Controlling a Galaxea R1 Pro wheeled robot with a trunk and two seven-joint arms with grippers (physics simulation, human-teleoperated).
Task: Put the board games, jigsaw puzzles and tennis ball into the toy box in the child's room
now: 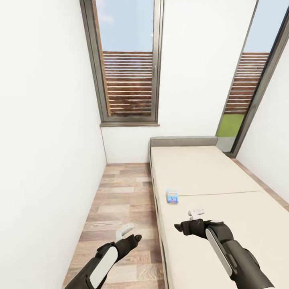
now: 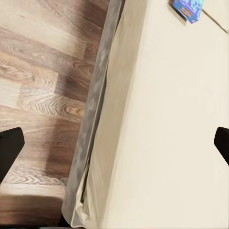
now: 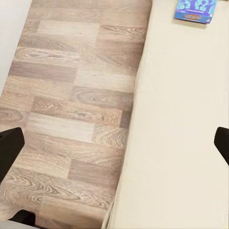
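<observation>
A small blue board game box (image 1: 172, 196) lies flat on the cream bed (image 1: 208, 176), close to the bed's left edge. My right gripper (image 1: 196, 212) hovers open over the mattress, a short way nearer to me than the box. My left gripper (image 1: 125, 231) is open over the wooden floor (image 1: 120, 192) beside the bed. In the right wrist view the board game (image 3: 194, 10) lies beyond the dark fingertips (image 3: 9, 148), with nothing between them. In the left wrist view the board game (image 2: 188, 8) lies far off past the fingertips (image 2: 222, 143), to the right of the bed's grey side rail (image 2: 95, 109).
A white wall (image 1: 44, 132) closes in the narrow strip of floor on the left. Tall windows (image 1: 128, 68) stand behind the grey headboard (image 1: 182, 141). The mattress stretches far to the right and back.
</observation>
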